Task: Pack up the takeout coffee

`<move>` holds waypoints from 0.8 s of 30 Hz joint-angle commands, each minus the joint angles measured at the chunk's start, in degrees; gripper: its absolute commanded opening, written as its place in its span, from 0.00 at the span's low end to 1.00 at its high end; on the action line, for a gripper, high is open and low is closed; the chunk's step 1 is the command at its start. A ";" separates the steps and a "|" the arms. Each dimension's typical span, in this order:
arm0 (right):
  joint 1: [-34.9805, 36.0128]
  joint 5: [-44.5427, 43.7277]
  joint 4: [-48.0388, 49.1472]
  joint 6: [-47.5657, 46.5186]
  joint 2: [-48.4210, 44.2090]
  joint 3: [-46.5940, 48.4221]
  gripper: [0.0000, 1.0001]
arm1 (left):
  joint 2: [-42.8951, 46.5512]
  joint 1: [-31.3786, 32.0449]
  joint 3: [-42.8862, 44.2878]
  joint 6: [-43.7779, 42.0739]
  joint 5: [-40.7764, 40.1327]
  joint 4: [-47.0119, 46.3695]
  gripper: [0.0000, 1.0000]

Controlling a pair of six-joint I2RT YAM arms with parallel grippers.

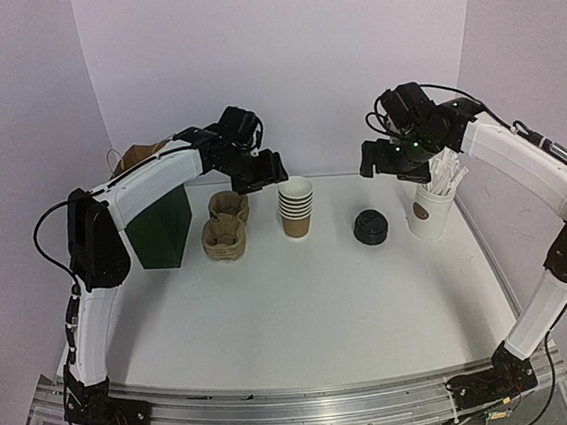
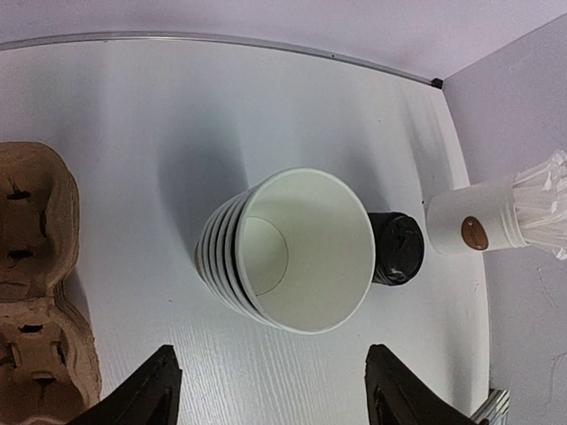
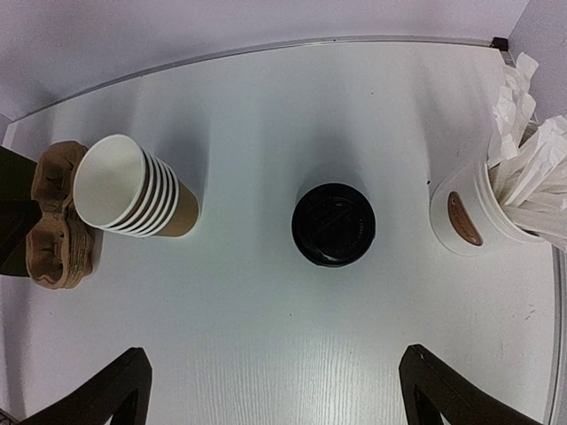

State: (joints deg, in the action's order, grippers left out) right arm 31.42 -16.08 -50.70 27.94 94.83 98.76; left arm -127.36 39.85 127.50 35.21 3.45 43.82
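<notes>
No lidded brown cup shows, so the takeout coffee is out of view. A stack of lidless brown cups (image 1: 296, 209) stands mid-table, its white inside facing the left wrist camera (image 2: 292, 248). To its right, a black dome lid (image 1: 370, 226) rests on the table. My left gripper (image 1: 263, 174) hovers above and just in front of the stack, open and empty, its dark fingertips (image 2: 151, 394) wide apart. High over the lid (image 3: 334, 224), my right gripper (image 1: 391, 160) is also open, with nothing between its fingers (image 3: 115, 390).
A dark green paper bag (image 1: 162, 224) stands at the left. Brown pulp cup carriers (image 1: 227, 228) are stacked beside it. A white cup of wrapped sticks (image 1: 432, 208) stands at the right, near the table's side edge. The back wall is close behind.
</notes>
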 commanded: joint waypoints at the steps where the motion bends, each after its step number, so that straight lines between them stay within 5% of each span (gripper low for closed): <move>1: 0.01 0.56 0.60 1.32 0.45 1.42 0.97 | -1.68 0.06 1.72 0.54 -1.17 -4.82 0.65; 24: -0.04 -0.59 0.61 4.12 -2.09 -2.18 0.96 | -5.97 0.16 4.07 1.04 0.31 -6.28 0.41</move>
State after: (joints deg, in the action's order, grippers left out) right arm 31.42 -16.08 -50.61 31.12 94.83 97.34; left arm -132.53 39.92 129.03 36.07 3.34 39.35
